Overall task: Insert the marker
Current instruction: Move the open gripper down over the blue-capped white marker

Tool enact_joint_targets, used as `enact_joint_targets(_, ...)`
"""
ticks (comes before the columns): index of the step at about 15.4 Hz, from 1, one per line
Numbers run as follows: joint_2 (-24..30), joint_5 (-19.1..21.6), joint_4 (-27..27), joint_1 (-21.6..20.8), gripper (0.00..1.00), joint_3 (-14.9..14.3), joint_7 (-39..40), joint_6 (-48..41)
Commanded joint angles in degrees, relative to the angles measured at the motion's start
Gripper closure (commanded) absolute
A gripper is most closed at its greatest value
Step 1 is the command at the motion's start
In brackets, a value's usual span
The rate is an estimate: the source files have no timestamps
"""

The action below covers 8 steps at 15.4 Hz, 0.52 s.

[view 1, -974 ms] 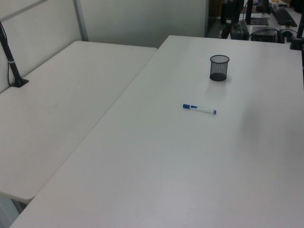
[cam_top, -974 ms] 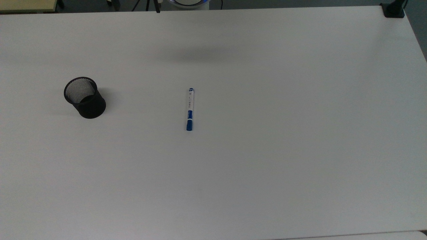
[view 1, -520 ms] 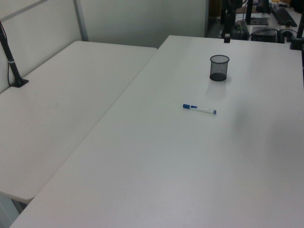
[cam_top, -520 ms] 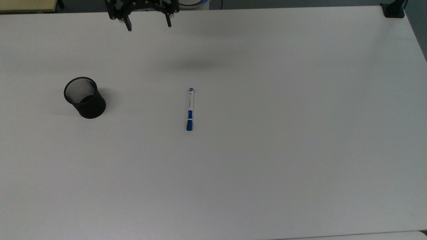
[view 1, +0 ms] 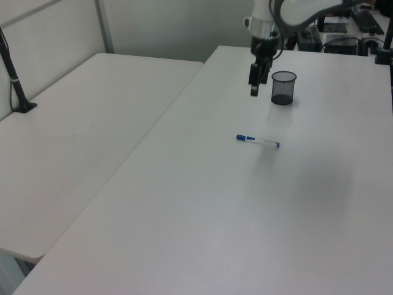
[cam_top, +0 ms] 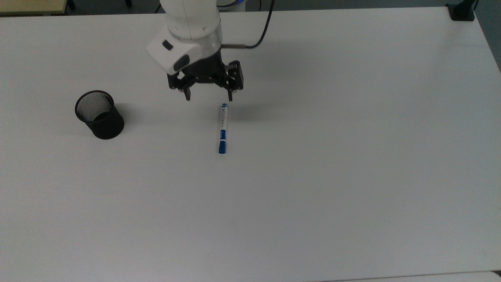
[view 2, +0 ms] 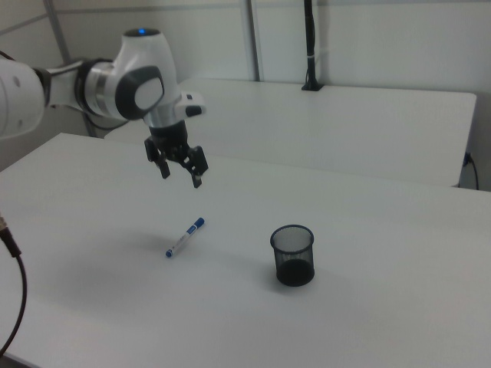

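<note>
Marker (cam_top: 222, 128) flat, below raised hand (cam_top: 208, 96)

A black mesh cup (cam_top: 99, 114) stands upright on the white table (cam_top: 352, 176).

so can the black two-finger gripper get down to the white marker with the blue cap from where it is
Probably yes. The gripper hangs open above the table, near the white marker's uncapped end, and nothing lies between them. The black mesh cup stands well off to the top view's left.
</note>
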<state>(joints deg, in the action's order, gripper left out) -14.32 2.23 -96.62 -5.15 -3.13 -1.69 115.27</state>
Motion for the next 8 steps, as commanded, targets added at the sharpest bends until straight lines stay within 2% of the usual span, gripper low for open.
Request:
enact_joint_targets(1,-5.52,-1.26,-0.49,-1.7,0.0,-0.21,-3.58,7.93)
enact_joint_targets(4,-7.47,-2.67,-1.72,-2.05,0.0,-0.21,-3.58,12.42)
enact_joint_targets(8,-10.45,-3.81,-2.08,-2.23,0.07,-0.21,-3.67,15.16)
